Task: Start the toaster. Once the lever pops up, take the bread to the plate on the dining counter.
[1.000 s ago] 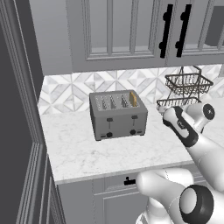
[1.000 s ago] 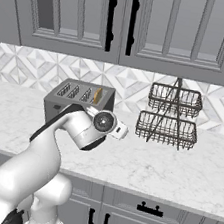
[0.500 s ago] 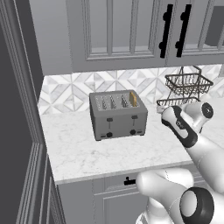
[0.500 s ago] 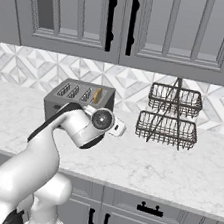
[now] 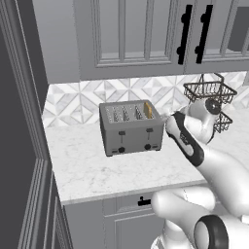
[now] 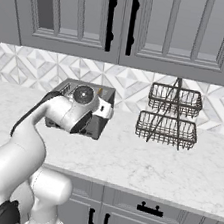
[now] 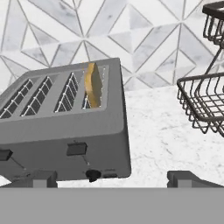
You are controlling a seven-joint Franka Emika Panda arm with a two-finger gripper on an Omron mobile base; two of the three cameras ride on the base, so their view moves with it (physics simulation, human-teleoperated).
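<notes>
Tan bread [image 7: 92, 84] upright, edge-on in toaster [image 7: 65, 140] slot

Arm bent fwd over counter, wrist tilted down; pincer [image 7: 111, 178] wide open, holding nothing.

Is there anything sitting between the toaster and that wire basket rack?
No. In the right base view, bare marble countertop lies between the toaster and the wire basket rack.
</notes>
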